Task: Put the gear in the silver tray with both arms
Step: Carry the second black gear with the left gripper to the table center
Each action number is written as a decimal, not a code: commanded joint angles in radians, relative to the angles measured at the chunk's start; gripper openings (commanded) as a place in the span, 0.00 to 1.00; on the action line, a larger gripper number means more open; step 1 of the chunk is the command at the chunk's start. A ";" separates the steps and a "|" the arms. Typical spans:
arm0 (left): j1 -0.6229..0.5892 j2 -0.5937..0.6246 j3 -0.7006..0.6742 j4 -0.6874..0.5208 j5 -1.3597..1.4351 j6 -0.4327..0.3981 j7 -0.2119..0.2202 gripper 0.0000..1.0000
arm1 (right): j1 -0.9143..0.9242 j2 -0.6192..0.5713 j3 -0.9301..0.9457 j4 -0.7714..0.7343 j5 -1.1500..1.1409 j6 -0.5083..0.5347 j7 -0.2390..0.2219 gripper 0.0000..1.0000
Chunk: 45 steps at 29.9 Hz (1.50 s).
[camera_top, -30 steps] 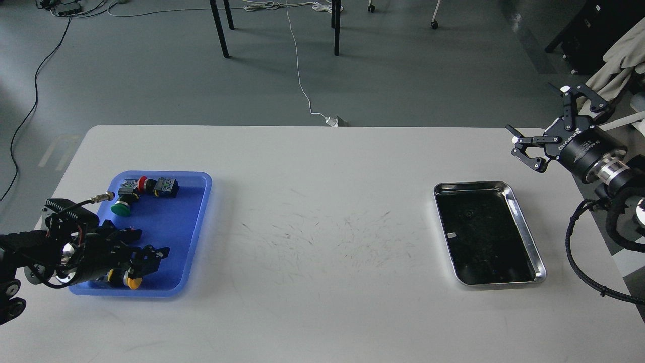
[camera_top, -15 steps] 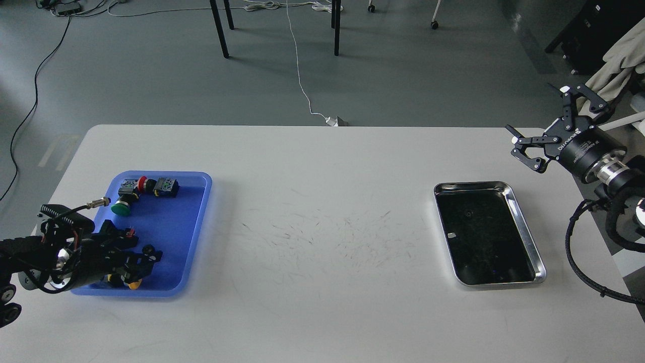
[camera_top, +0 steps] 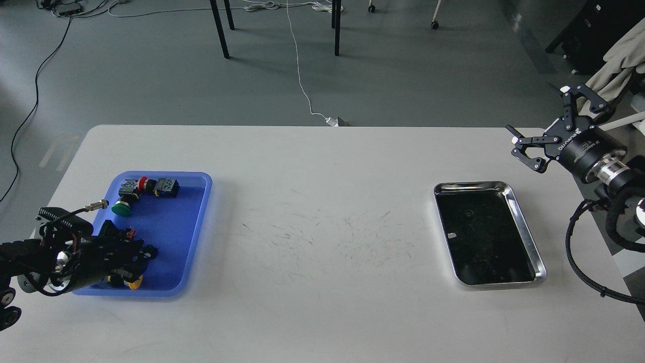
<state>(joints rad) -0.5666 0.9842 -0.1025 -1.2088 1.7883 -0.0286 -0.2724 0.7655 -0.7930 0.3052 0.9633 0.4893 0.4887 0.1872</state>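
Observation:
The silver tray [camera_top: 471, 185] lies on the right side of the white table, its dark bottom bare. My left gripper [camera_top: 143, 254] is low inside the blue plastic tray [camera_top: 169, 227], at its near end, just above a yellow-capped part [camera_top: 134, 284]. Its fingers are dark and close together, and I cannot tell whether they hold anything. I cannot make out a gear. My right gripper [camera_top: 538, 115] is open and empty, hovering beyond the silver tray near the table's far right corner.
The blue tray's far end holds a green-capped button [camera_top: 121, 207], a red-capped button [camera_top: 143, 182] and a small switch block [camera_top: 167, 186]. The white table [camera_top: 322, 242] has scuff marks at its middle. Chair legs and cables are on the floor behind.
My left gripper has drawn back to the left and lowered inside the blue tray, and its fingers have come closer together. The right arm has not moved.

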 commanded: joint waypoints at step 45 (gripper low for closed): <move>-0.309 -0.708 -0.028 -0.178 0.154 -0.195 0.199 0.13 | -0.063 -0.029 0.020 -0.051 -0.044 0.000 0.005 0.96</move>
<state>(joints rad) -0.8816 0.3484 -0.1327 -1.4331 1.9152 -0.2185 -0.0736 0.7052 -0.8231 0.3261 0.9137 0.4448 0.4887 0.1948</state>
